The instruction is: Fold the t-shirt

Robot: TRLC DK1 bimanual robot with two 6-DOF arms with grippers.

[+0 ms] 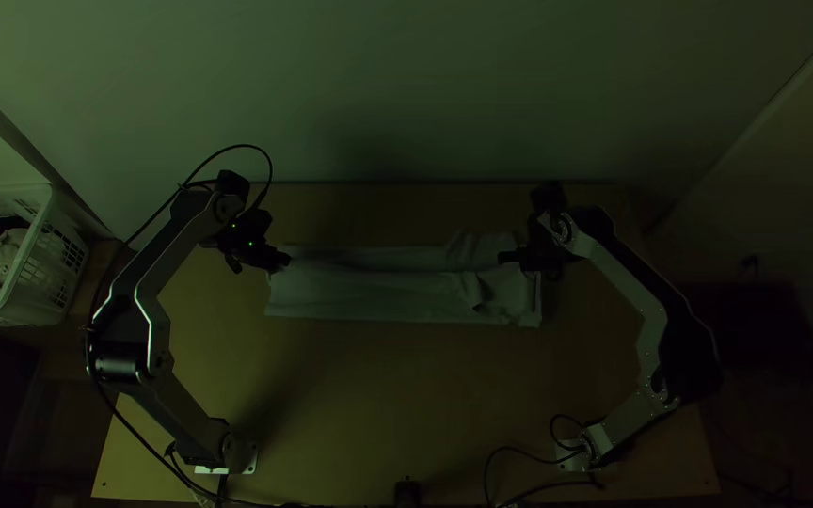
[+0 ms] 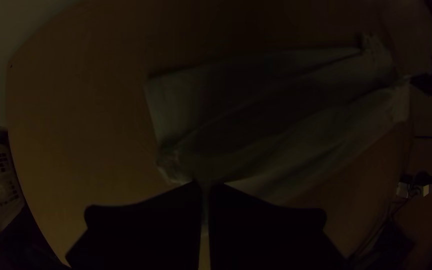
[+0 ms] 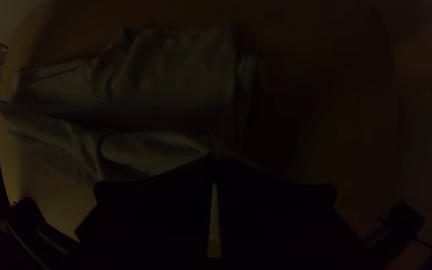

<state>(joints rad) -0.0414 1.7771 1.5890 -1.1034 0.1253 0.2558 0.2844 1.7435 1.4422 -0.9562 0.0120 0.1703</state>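
1. On the bench [image 1: 359,395], the t-shirt [image 1: 369,301] is laid left to right as a long strip, its near edge fairly straight, its right part rumpled.
2. Toward its far side, cloth is pinched at the left end by the left end effector [image 2: 204,185], nearly closed.
3. The right end is likewise clenched by the right end effector [image 3: 215,160], presumably so the layer can be pulled taut and folded evenly.

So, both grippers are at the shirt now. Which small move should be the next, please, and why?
Perhaps lift the shirt's far side slightly and bring it toward the table's near edge: left gripper and right gripper pinch it near opposite ends, and it lies in a long, wrinkled strip.
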